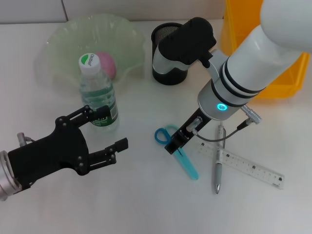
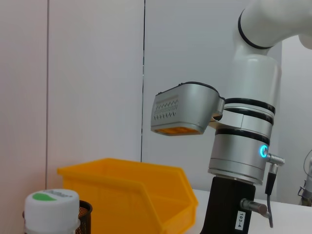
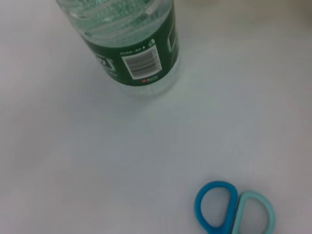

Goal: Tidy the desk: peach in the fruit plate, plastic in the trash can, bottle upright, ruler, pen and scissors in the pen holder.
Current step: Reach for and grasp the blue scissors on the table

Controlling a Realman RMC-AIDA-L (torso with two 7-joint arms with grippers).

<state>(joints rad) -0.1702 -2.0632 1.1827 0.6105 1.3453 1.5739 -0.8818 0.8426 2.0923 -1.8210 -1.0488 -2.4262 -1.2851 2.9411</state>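
**Right claw low over the scissors, bottle upright**

The left claw hangs with its fingers spread and holds nothing; the water bottle stands upright just beyond it. The peach lies in the fruit plate. The right claw is directly over the blue scissors on the surface; whether it is clenched, I cannot tell. Beside it lie the pen and ruler; behind it stands the pen holder.

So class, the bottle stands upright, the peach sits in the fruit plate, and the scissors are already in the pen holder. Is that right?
Not quite. The scissors lie flat on the desk under the right pincer, not in the pen holder; the head view shows this. The bottle does stand upright and the peach is in the plate.
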